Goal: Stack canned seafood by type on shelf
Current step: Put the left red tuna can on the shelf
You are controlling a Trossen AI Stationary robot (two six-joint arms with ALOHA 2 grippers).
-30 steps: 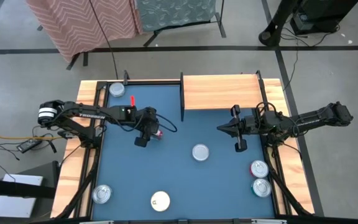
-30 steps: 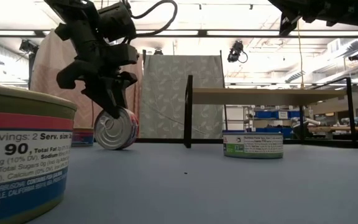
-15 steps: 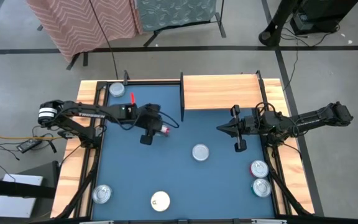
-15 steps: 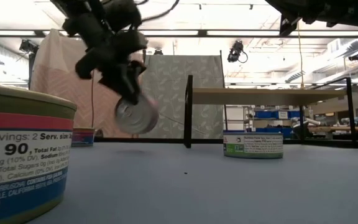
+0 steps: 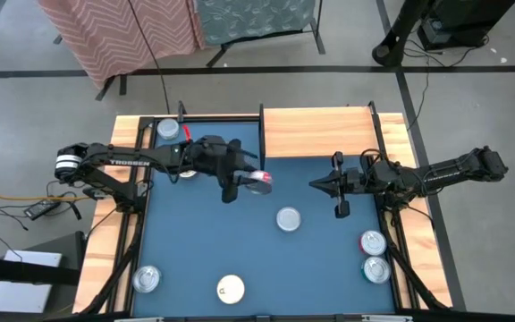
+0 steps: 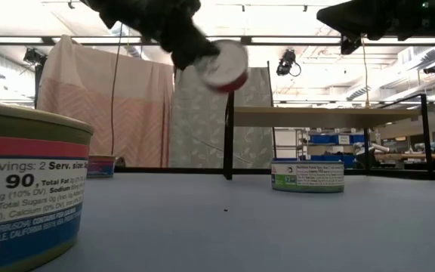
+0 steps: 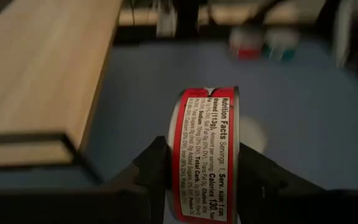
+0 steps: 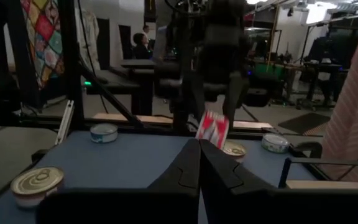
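Your left gripper (image 5: 244,182) is up off the blue table (image 5: 186,241), clamped on a red-labelled tin (image 5: 261,179) and holding it in the air just beside the near-left corner of the shelf (image 5: 316,132). From table height you see that tin (image 6: 223,66) tilted, its pale lid facing the camera, riding above the level of the shelf plank (image 6: 323,115). Your left wrist camera shows the red tin (image 7: 205,155) on edge, pinched between the 2 dark fingers (image 7: 149,168), nutrition label facing you, with the light-wood plank (image 7: 42,74) alongside it. Your right gripper (image 5: 341,186) waits above the table, near the shelf's right upright; its fingers (image 8: 199,163) are pressed together on nothing. On the table, 1 silver-lidded tin (image 5: 288,218) sits near the middle, 2 more (image 5: 374,255) sit together by the right rail, another (image 5: 147,279) lies at the near-left corner, a white-lidded tin (image 5: 231,288) at the near edge, and 1 tin (image 5: 167,130) at the far-left corner.
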